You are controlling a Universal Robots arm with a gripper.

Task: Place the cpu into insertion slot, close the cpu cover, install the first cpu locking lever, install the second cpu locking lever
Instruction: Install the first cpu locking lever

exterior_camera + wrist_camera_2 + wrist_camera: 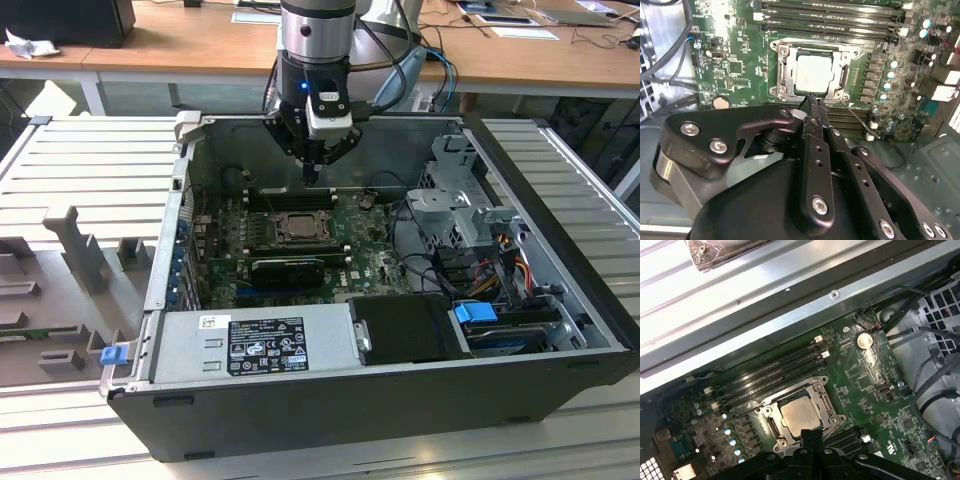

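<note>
the cpu [813, 74] lies flat inside the insertion slot [791, 80]. the cpu cover [815, 49] is folded down onto the slot and frames the chip through its square window. the gripper [812, 102] hangs above one edge of the slot, fingertips pinched together with nothing between them. a thin metal lever [856, 117] angles away from a corner of the slot. in the exterior view the gripper [312, 176] hovers over the slot [300, 228] inside the open computer case [560, 250].
</note>
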